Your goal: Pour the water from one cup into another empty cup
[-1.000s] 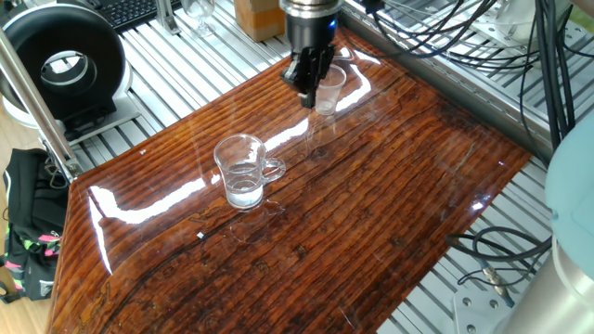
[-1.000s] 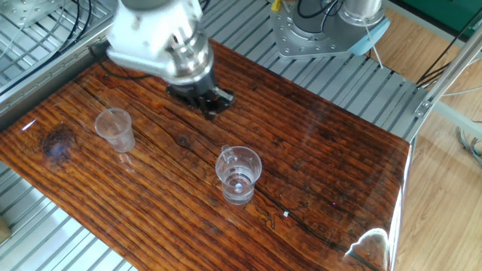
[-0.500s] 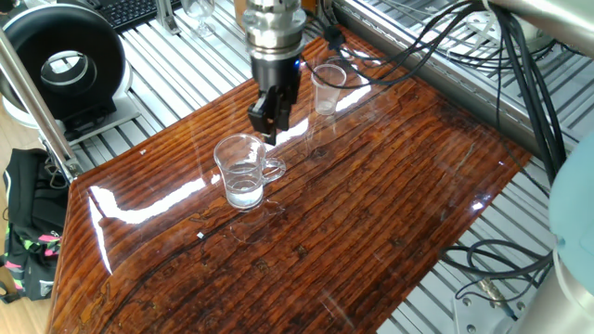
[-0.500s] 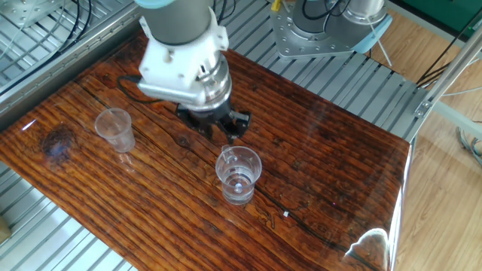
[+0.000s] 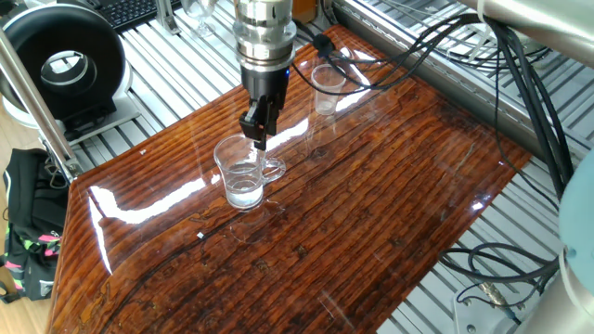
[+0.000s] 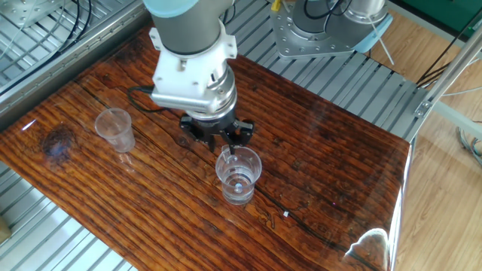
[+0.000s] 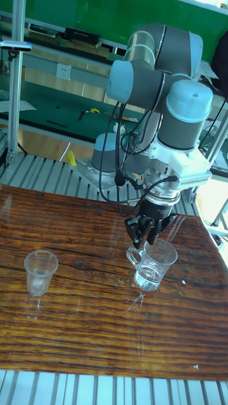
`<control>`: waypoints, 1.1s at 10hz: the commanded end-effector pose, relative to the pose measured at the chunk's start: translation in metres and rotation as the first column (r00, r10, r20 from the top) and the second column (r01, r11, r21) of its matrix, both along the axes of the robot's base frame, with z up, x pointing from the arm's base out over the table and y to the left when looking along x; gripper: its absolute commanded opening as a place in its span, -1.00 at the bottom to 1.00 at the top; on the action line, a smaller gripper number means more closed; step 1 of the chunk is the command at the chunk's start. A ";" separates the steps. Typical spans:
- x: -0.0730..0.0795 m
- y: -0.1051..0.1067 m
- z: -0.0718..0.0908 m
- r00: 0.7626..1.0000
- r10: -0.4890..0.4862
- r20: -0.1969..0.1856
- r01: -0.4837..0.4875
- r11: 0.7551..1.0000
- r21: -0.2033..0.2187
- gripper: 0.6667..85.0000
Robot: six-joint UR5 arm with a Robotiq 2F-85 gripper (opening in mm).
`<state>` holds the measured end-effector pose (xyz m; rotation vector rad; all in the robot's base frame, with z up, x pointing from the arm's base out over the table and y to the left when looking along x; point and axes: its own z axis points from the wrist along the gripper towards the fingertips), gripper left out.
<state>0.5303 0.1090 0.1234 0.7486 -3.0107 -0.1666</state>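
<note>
fingers point down, parted, just above the mug handle.

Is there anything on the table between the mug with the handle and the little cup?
No. Between the mug and the little cup there is only bare wooden table, clearest in the tall fixed view.

The desk is a glossy slab of dark, strongly grained wood resting on a ribbed metal frame. Two clear vessels stand on it, well apart: a handled glass mug holding a little water, and a small tapered cup nearer the desk's far edge.
</note>
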 end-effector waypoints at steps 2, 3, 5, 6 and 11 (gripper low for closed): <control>-0.006 0.002 -0.001 1.000 0.025 -0.002 -0.025 1.000 0.013 -0.06; -0.005 0.003 0.003 1.000 0.023 -0.004 -0.022 1.000 0.019 -0.06; 0.001 0.002 0.011 1.000 0.013 -0.006 -0.013 1.000 0.008 -0.08; 0.003 0.002 0.014 1.000 0.012 -0.008 -0.012 1.000 0.011 -0.09; -0.010 0.006 0.029 0.998 0.055 -0.016 -0.054 0.998 0.044 -0.17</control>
